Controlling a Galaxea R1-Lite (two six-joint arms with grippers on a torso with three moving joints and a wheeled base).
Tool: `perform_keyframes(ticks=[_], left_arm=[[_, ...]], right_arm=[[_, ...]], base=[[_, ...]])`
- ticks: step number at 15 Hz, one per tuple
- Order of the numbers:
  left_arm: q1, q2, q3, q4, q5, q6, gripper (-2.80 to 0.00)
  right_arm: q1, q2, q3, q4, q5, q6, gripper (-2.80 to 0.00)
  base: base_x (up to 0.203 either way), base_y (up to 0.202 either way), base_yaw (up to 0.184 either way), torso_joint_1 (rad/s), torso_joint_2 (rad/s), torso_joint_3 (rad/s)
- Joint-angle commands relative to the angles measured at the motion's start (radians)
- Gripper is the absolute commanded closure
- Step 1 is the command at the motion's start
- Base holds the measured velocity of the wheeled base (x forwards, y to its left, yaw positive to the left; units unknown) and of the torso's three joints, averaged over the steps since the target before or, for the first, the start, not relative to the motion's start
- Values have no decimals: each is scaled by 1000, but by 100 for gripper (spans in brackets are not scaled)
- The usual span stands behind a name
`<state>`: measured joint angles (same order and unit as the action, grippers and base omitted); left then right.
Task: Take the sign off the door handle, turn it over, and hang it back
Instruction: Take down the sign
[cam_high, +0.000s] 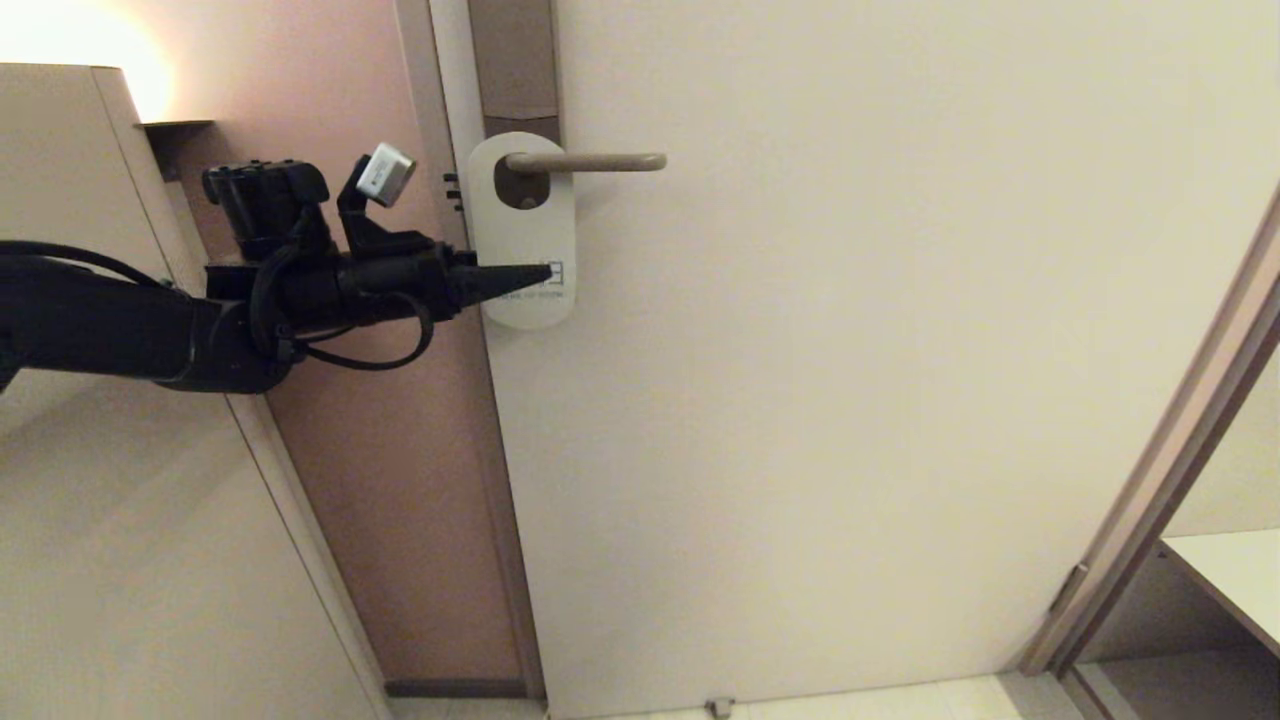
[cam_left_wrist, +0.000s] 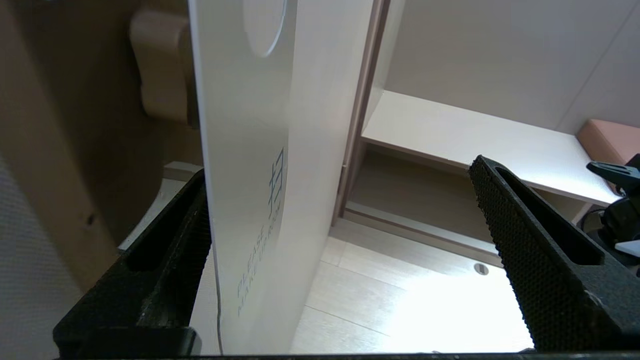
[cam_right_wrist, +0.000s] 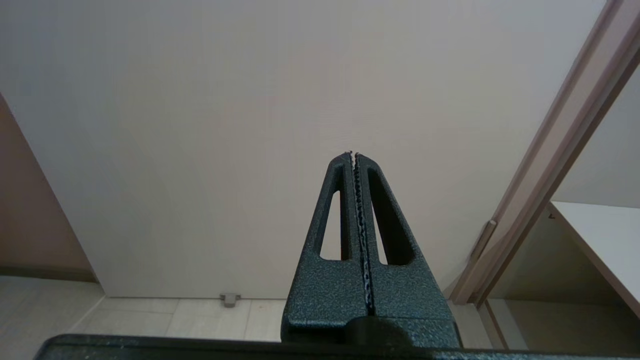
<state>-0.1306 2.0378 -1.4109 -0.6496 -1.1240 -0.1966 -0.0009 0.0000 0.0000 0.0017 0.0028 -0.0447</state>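
Observation:
The sign (cam_high: 525, 230) hangs by its oval hole on the door handle (cam_high: 600, 161), white side with dark blue text facing out. My left gripper (cam_high: 540, 273) reaches in from the left at the sign's lower part, level with the text. In the left wrist view the gripper (cam_left_wrist: 340, 167) is open wide. The sign (cam_left_wrist: 245, 150) stands edge-on between the fingers, close against one finger (cam_left_wrist: 185, 235) and far from the other. My right gripper (cam_right_wrist: 352, 154) is shut and empty, pointing at the lower door; it is out of the head view.
The brown backplate (cam_high: 510, 60) runs up above the handle on the cream door (cam_high: 850, 400). A beige cabinet (cam_high: 100, 500) stands at the left under my left arm. A door frame (cam_high: 1180, 430) and a white shelf (cam_high: 1230, 580) are at the right. A small door stop (cam_high: 718, 706) sits on the floor.

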Motion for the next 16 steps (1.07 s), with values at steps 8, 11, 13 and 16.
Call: perform_keyframes(ticks=[8, 11, 13, 16], left_arm=[[-32, 71, -100, -5, -7, -37, -280], [-40, 75, -100, -7, -7, -37, -280], [-39, 76, -100, -7, -7, -37, -280], [-40, 76, -99, -7, -7, -37, -280]], right_arm=[[1, 0, 0, 0, 0, -1, 0], [1, 0, 0, 0, 0, -1, 0], [1, 0, 0, 0, 0, -1, 0], [-1, 0, 0, 0, 0, -1, 0]], base=[[0, 0, 0, 0, 0, 0], [0, 0, 0, 0, 0, 0], [0, 0, 0, 0, 0, 0], [0, 0, 0, 0, 0, 0]])
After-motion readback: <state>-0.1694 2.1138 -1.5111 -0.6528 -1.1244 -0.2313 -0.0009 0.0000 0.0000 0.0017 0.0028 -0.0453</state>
